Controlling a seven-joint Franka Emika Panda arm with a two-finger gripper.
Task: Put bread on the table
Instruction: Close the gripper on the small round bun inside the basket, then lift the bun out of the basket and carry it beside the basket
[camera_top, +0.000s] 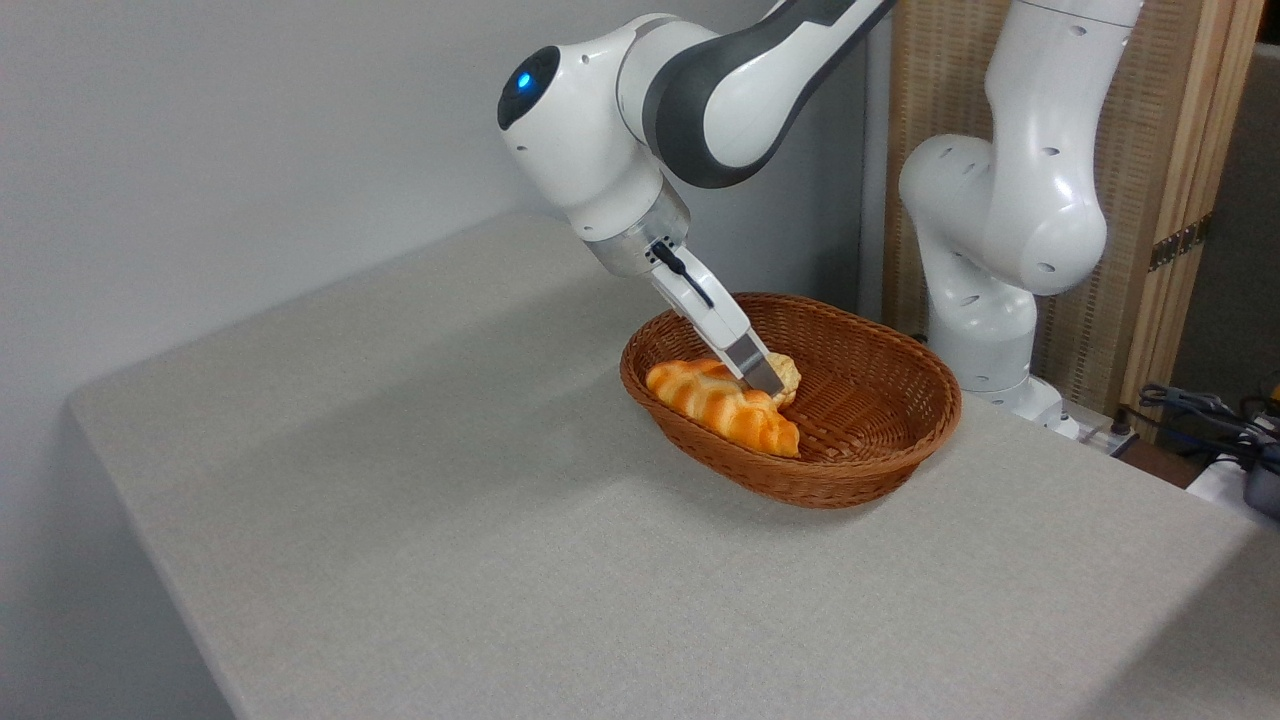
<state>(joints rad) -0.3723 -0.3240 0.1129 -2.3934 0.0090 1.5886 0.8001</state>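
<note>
No text, label, brand, number or sign is showing legibly anywhere in the view.
</note>
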